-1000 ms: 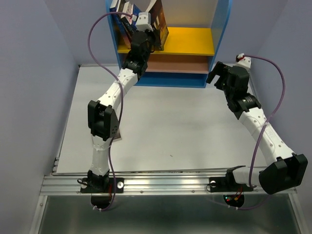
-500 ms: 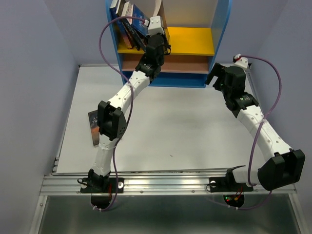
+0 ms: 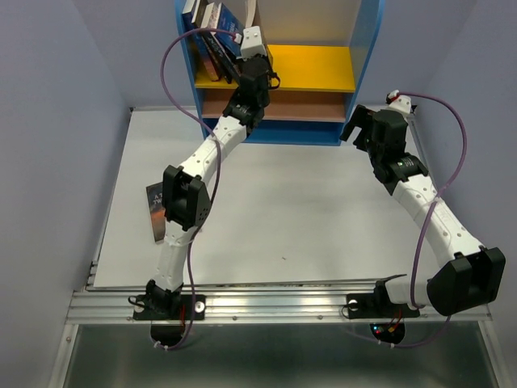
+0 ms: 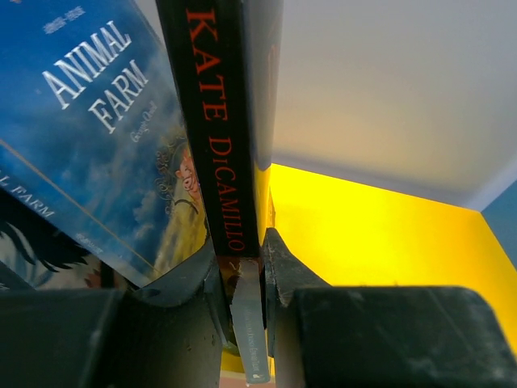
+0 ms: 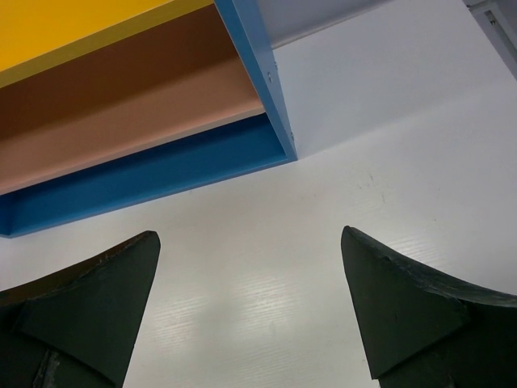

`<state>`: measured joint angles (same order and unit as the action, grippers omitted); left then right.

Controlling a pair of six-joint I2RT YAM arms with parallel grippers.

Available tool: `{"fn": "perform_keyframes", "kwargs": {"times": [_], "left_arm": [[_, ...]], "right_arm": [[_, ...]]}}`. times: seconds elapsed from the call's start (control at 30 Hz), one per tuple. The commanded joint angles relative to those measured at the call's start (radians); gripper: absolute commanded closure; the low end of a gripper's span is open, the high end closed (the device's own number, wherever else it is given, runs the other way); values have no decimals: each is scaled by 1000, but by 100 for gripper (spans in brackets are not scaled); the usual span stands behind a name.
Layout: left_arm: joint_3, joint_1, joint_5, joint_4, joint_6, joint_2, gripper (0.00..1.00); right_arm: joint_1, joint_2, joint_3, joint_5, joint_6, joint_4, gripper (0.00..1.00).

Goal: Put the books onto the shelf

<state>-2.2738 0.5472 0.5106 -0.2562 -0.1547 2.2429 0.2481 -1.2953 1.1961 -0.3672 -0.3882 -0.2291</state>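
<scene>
Black-spined Kate DiCamillo paperback is pinched by narrowly parted left gripper at yellow upper board of blue-framed shelf, 11 o'clock | right gripper is held wide open, empty, 2 o'clock over white table

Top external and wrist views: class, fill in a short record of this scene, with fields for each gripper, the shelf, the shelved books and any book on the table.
left gripper: shut on the Kate DiCamillo book, over the yellow board
right gripper: open, holding nothing, above the table by the shelf's right corner
shelf: blue frame; no books seen on the brown lower board
shelved books: several at the yellow board's left end, including Animal Farm
book on table: one, near the left edge, partly behind the left arm
</scene>
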Motion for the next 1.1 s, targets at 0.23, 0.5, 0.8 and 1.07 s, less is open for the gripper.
{"fn": "perform_keyframes", "kwargs": {"times": [0.23, 0.5, 0.8, 1.07], "left_arm": [[-52, -99, 97, 52, 72, -25, 100], [-40, -125, 23, 75, 50, -29, 54], [10, -124, 25, 69, 35, -84, 45], [20, -104, 114, 48, 52, -127, 76]], "right_arm": [[-3, 30, 5, -32, 9, 10, 0], [-3, 28, 2, -21, 8, 8, 0], [-3, 14, 3, -1, 8, 8, 0], [-3, 4, 5, 8, 12, 8, 0]]}}
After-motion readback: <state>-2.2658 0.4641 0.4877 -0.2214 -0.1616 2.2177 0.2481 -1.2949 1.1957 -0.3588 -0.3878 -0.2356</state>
